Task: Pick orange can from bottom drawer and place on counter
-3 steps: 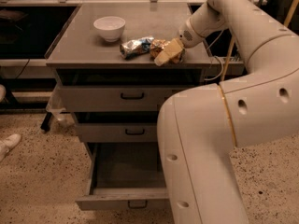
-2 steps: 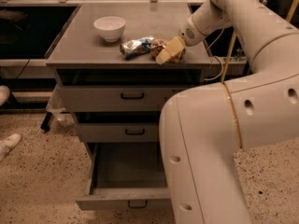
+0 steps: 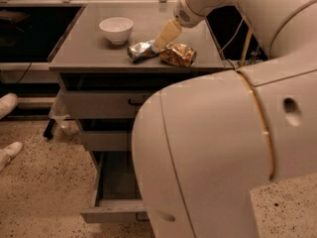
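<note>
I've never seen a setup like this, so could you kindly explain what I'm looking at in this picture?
The big cream-white shape filling the foreground is a robot's single arm, seen by the one camera, whose mounting is unknown. Its claw hangs over the flat grey cabinet-top counter. There lie a small white bowl, a crushed silver-and-blue can and a crushed orange-gold can, with the claw between the two cans. Both cans rest on the counter; nothing looks lifted. Below, the deep grey bottom drawer stands open.
</note>
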